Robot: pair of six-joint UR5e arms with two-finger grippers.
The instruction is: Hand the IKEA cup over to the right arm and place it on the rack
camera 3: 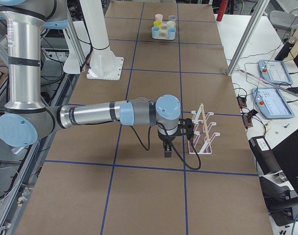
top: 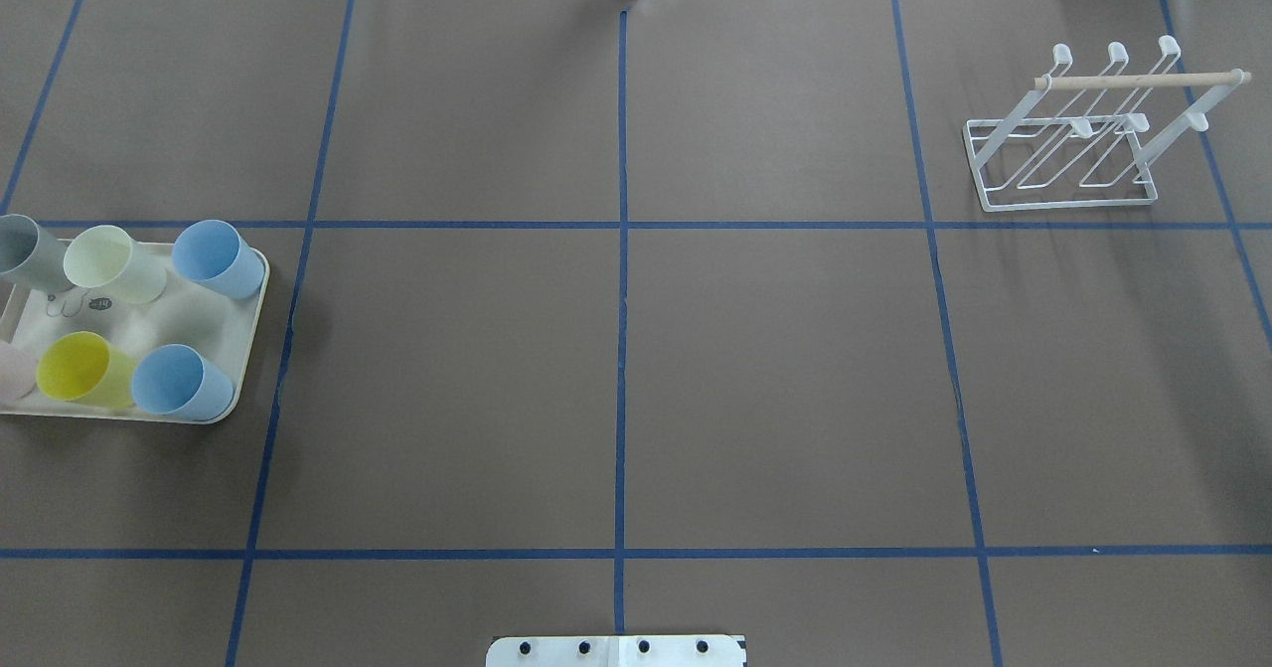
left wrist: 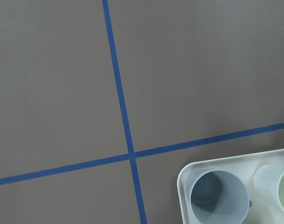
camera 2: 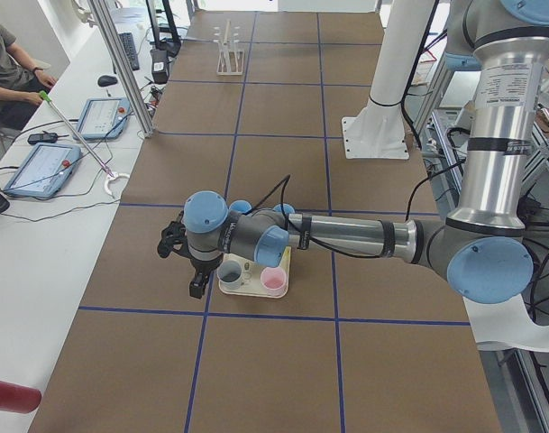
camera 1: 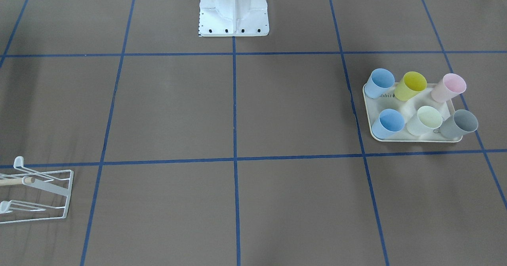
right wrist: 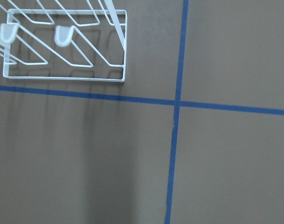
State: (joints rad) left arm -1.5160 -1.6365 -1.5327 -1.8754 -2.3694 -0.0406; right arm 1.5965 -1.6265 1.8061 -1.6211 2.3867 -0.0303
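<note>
probably a robotics lab: grid-taped table [top: 775,369], teach pendants [camera 3: 274,71], aluminium framing [camera 3: 250,36].

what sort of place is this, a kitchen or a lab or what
Most likely a robotics lab, not a kitchen: industrial robot arms mounted at a table gridded with blue tape, and control tablets on a side bench.

Open table [top: 775,369] between tray [top: 169,321] and rack [top: 1133,81]

Silver-grey arms [camera 2: 355,237], pale-blue joint caps [camera 2: 205,213], black cables [camera 2: 286,180].
</note>
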